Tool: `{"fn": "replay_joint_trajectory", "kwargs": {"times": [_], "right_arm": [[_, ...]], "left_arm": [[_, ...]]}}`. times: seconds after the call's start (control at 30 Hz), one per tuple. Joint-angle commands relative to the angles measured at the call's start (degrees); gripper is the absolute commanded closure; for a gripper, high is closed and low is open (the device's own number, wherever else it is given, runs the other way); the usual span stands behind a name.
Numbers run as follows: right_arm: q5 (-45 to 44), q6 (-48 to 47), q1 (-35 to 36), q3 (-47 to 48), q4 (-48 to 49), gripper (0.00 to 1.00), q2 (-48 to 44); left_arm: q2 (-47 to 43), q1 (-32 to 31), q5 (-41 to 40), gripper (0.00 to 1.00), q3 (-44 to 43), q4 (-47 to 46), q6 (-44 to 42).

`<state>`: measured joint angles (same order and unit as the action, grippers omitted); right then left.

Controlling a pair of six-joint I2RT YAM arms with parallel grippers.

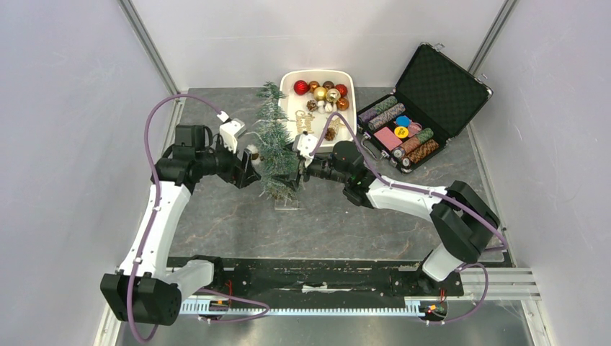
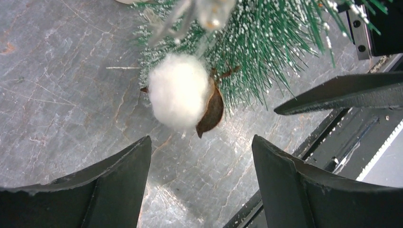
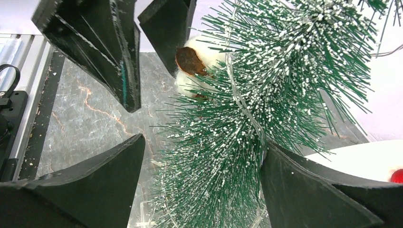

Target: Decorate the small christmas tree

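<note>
The small christmas tree stands upright on its clear square base at the table's middle. A white cotton ball ornament with a brown husk hangs on its left side; it also shows in the top view and the right wrist view. My left gripper is open and empty just left of the tree, and its jaws stand a little short of the cotton ball. My right gripper is open on the tree's right side, its jaws standing wide around the frosted branches.
A white tray with red, gold and brown baubles sits behind the tree. An open black case of poker chips lies at the back right. The black rail with the arm bases runs along the near edge.
</note>
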<state>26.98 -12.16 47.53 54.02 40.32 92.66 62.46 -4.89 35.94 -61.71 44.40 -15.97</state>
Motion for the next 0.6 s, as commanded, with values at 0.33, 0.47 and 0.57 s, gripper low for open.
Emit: {"fn": "replay_joint_trajectory", "kwargs": {"times": [0.33, 0.47, 0.57], "right_arm": [[-3.84, -4.42, 0.38, -1.13, -4.38, 0.10, -5.50], [-5.47, -5.08, 0.38, -1.11, -5.99, 0.08, -6.40], [-6.43, -6.00, 0.37, -1.20, -7.41, 0.04, -7.13]], "left_arm": [[-1.72, 0.34, -1.55, 0.16, -6.43, 16.21, -12.17], [-1.71, 0.31, -1.97, 0.15, -6.82, 16.46, -12.29], [-1.69, 0.29, -1.95, 0.15, -7.60, 17.16, -12.74]]}}
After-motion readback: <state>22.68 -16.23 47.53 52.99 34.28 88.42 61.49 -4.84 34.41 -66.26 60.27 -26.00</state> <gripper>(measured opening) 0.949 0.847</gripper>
